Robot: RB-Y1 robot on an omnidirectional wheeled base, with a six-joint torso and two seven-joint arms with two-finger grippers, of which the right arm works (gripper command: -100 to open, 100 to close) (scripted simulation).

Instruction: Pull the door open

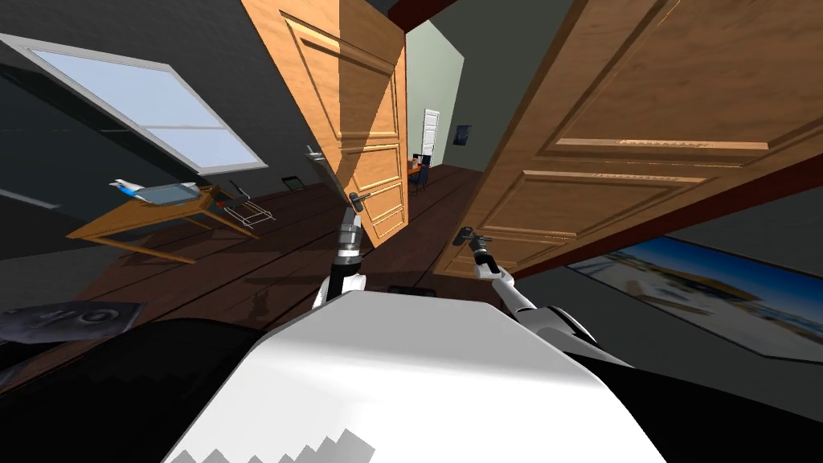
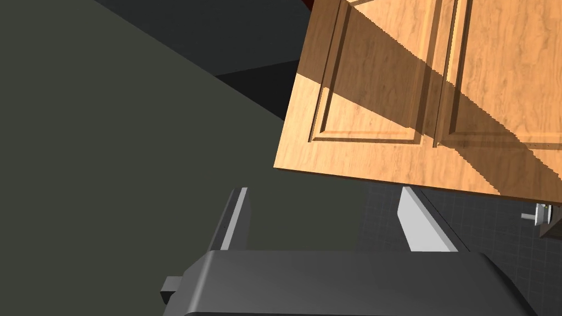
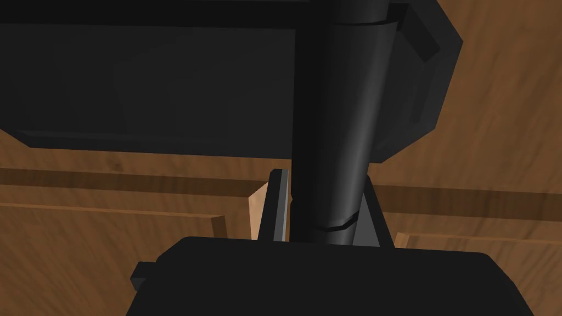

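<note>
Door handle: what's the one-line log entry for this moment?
right gripper: shut on door handle | left gripper: open, near other door

left gripper (image 2: 325, 191): fingers apart, arm extended forward | right gripper (image 3: 324, 181): fingers clamped, arm extended forward

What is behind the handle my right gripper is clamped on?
A black backplate, flat against the brown panelled door. The handle, clamped in the right gripper, covers the plate's right part, so where they join is hidden.

So the panelled wooden door (image 1: 643, 120) is warm orange-brown woodgrain, lever handle (image 3: 329, 137) flat black, plank floor (image 1: 241, 265) dark brown.
</note>
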